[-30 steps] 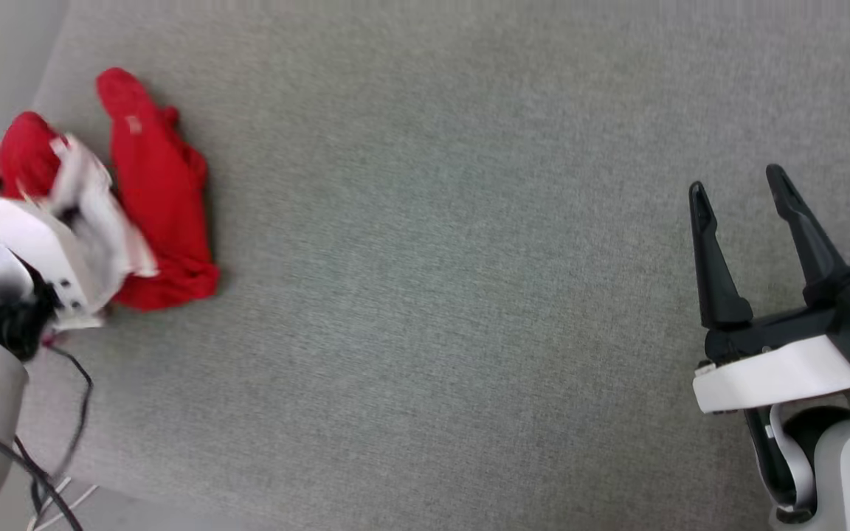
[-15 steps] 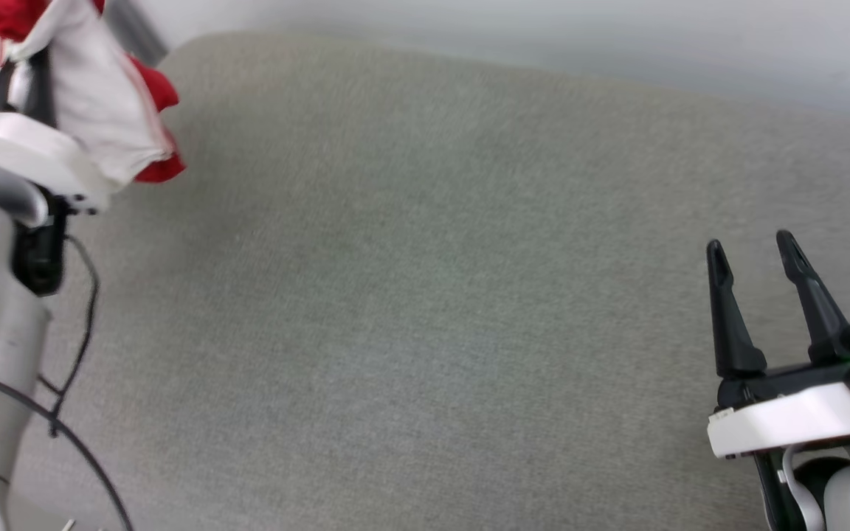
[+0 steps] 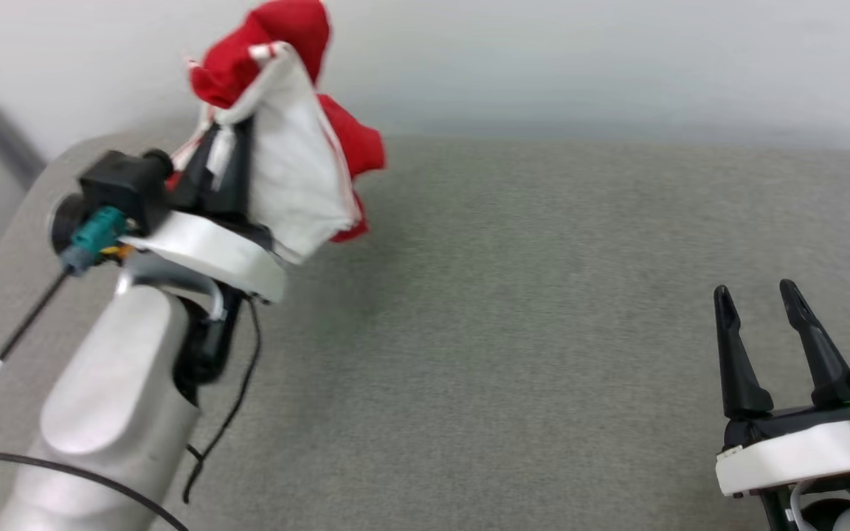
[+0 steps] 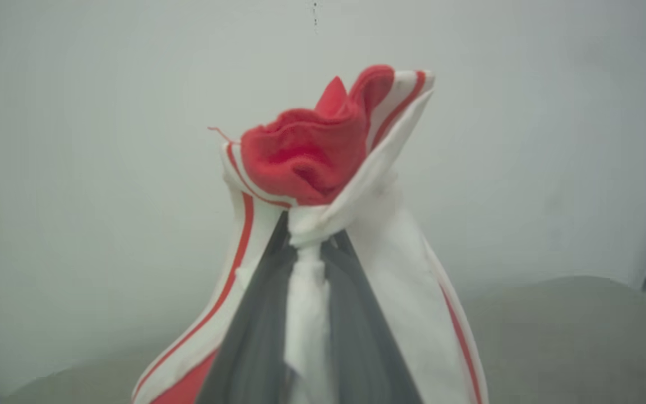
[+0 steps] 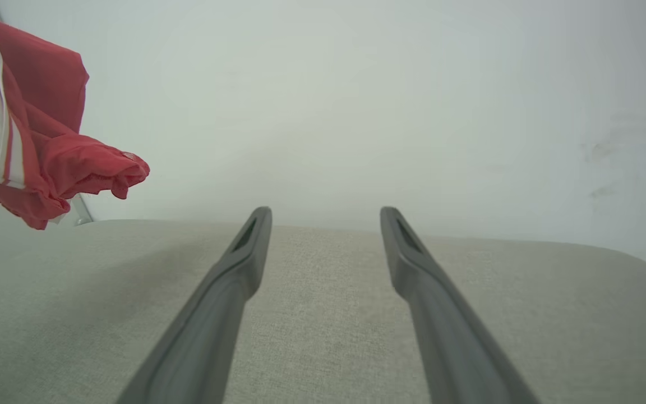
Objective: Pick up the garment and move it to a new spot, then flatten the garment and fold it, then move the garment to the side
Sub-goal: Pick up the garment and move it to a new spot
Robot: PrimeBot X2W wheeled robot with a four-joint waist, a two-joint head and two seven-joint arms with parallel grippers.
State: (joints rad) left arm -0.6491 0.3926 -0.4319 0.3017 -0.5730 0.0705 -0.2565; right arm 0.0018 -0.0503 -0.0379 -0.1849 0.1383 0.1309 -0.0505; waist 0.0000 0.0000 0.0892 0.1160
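Mid first step: pick up and move, carry phase by the look of it. Holding the garment [image 3: 288, 155] bunched in the left gripper [image 4: 310, 233], clenched on white sleeve cloth, up at far left against the wall, apparently off the grey surface [image 3: 543, 332]. Keeping the right gripper [image 3: 754, 289] spread wide and empty, raised at near right, well apart from the cloth. Next, likely: carry over open surface, lower, let go, then spread flat with both grippers.
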